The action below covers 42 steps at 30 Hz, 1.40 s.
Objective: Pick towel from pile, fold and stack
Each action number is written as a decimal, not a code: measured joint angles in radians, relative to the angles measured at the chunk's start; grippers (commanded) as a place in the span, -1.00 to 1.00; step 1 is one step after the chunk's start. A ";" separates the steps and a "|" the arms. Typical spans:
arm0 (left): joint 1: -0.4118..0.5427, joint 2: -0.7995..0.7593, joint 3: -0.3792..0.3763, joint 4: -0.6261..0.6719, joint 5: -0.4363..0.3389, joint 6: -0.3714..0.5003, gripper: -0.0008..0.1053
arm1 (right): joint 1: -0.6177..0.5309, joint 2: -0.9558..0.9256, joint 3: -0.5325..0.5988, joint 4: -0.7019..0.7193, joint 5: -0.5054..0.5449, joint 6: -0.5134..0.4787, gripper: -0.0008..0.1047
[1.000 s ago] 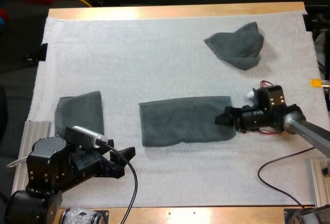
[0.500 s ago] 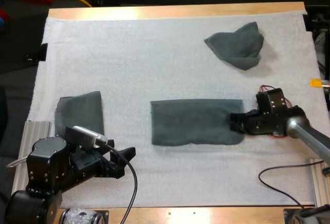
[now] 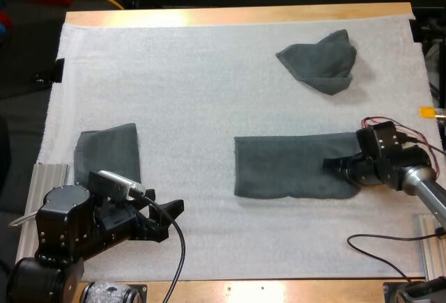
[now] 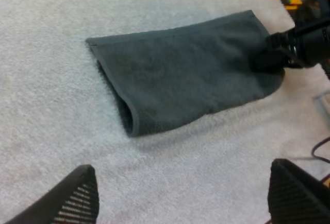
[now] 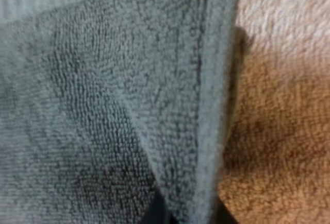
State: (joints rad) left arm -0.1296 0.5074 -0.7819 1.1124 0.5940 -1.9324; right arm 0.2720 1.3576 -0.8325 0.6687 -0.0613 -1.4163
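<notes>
Half-hidden right fingers (image 3: 338, 166) in towel (image 3: 282, 167)

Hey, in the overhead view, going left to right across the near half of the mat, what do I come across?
folded towel → left gripper, open → long towel lying flat → right gripper, shut on that towel's right end.

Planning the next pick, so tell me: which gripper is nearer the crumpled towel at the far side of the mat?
Right. The right gripper grips the long towel just this side of the crumpled towel; the left gripper sits far across the mat.
</notes>
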 measured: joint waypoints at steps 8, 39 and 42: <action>0.000 0.000 0.000 0.000 0.021 0.000 0.27 | 0.009 -0.018 -0.087 0.013 -0.187 0.074 -0.96; 0.000 0.000 0.000 0.000 0.066 -0.001 0.27 | 0.354 0.277 -0.093 -0.395 -0.267 0.429 -0.96; 0.000 0.000 0.000 0.000 0.066 -0.001 0.27 | 0.359 0.304 -0.093 -0.422 -0.271 0.434 -0.96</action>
State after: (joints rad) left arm -0.1296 0.5074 -0.7819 1.1124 0.6601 -1.9338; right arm 0.6305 1.6611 -0.9258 0.2462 -0.3325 -0.9821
